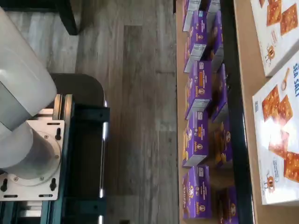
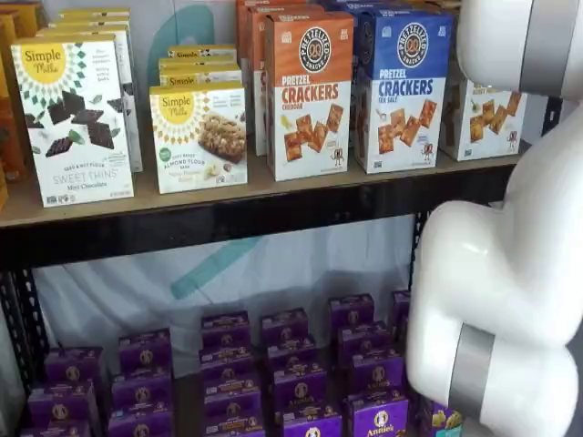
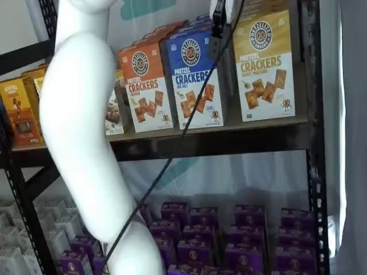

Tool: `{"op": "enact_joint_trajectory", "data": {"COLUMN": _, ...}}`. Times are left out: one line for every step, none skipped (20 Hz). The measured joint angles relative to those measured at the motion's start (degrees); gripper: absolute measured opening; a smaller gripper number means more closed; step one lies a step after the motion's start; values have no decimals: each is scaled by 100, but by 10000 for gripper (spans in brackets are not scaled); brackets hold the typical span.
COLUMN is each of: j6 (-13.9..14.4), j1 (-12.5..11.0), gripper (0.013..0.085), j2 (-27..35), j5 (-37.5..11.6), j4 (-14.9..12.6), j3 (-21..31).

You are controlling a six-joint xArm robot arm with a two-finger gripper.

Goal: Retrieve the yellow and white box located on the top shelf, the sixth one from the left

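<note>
Yellow box (image 3: pixel 265 69) untouched on top shelf (image 3: pixel 229 140). Claw (image 3: pixel 218 17) barely visible above it, state unclear, holds nothing. Approach, grasp, pull-out all left.

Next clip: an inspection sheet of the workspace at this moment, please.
Surface: top shelf, tan board with a black front rail, stocked.
Job's things: yellow and white box stands upright at the right end of the row, not gripped.
Clutter: orange-topped box and blue-topped box stand beside it; Simple Mills boxes farther left; purple boxes on the lower level.
Grippers: end effector hangs at the view's top edge, only dark fingers showing; open or shut cannot be told.
Cables: black cable slants down across the shelf front.
Surroundings: grey wood floor; pale sheet behind the shelves.
</note>
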Motion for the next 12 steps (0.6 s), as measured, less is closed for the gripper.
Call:
{"op": "enact_joint_trajectory", "data": {"j6": -14, "j1": 29, "gripper": 850, "j2": -78, "j5": -123, "j4": -56, "j3": 96}}
{"op": "enact_joint_trajectory", "data": {"j6": -54, "j1": 157, "gripper": 850, "j2": -394, "j5": -582, "j4": -252, "j3": 498}}
{"op": "enact_joint_trajectory", "data": {"j6": -67, "j1": 247, "gripper": 850, "j2": -634, "j5": -885, "j4": -377, "j3": 788}}
{"op": "enact_joint_trajectory", "data": {"j6": -62, "j1": 295, "gripper": 850, "j2": -757, "j5": -1023, "j4": -426, "j3": 958}}
{"op": "enact_joint_trajectory", "data": {"j6": -51, "j1": 322, "gripper": 850, "j2": -843, "j5": -1103, "j4": -443, "j3": 1079}}
{"op": "enact_joint_trajectory", "data": {"j6": -37, "j1": 344, "gripper": 850, "j2": -936, "j5": -1179, "j4": -442, "j3": 1213}}
{"op": "enact_joint_trajectory", "data": {"j6": -32, "j1": 349, "gripper": 850, "j2": -990, "j5": -1224, "j4": -428, "j3": 1286}}
{"op": "enact_joint_trajectory", "data": {"j6": -29, "j1": 350, "gripper": 850, "j2": -1044, "j5": -1268, "j4": -410, "j3": 1359}}
{"op": "enact_joint_trajectory", "data": {"j6": -29, "j1": 345, "gripper": 850, "j2": -1082, "j5": -1301, "j4": -387, "j3": 1410}}
{"op": "enact_joint_trajectory", "data": {"j6": -30, "j1": 330, "gripper": 850, "j2": -1111, "j5": -1329, "j4": -355, "j3": 1448}}
{"op": "enact_joint_trajectory", "data": {"j6": -37, "j1": 303, "gripper": 850, "j2": -1140, "j5": -1370, "j4": -304, "j3": 1490}}
{"op": "enact_joint_trajectory", "data": {"j6": -45, "j1": 277, "gripper": 850, "j2": -1171, "j5": -1413, "j4": -255, "j3": 1519}}
